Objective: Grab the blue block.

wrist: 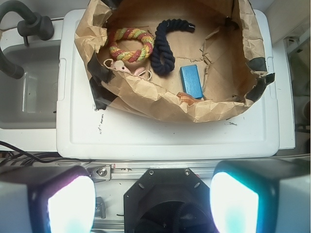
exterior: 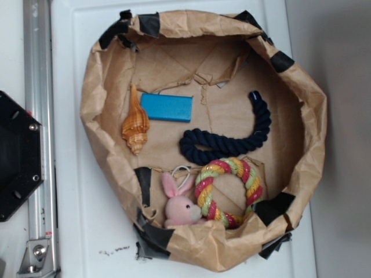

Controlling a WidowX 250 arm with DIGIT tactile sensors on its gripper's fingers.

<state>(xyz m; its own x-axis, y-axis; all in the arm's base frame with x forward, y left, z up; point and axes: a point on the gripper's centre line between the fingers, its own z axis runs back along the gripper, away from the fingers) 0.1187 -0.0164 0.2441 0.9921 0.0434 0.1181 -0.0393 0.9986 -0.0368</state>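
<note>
Flat sky-blue rectangular block lies on the floor of a crumpled brown paper nest, patched with black tape, on a white bench. Landmark: the nest.

- Block sits in the nest's upper-left part in the exterior view, long axis running left–right there. In the wrist view its long axis points roughly away from the camera, slightly angled.
- Orange spiral seashell just beside the block's left end; touching or not, cannot tell.
- Dark navy twisted rope curls near the nest's middle, apart from the block.
- Red-yellow-green rope ring and pink plush rabbit at the nest's lower wall.

Gripper: two pale pads fill the wrist view's bottom corners, spread wide, nothing between them; released. It sits outside the nest, well back from it. The block lies ahead and slightly right of the midline, beyond the near paper wall.

Judgement: the approach must clear that wall, then descend across the block's short side.

No legible writing or brands.
</note>
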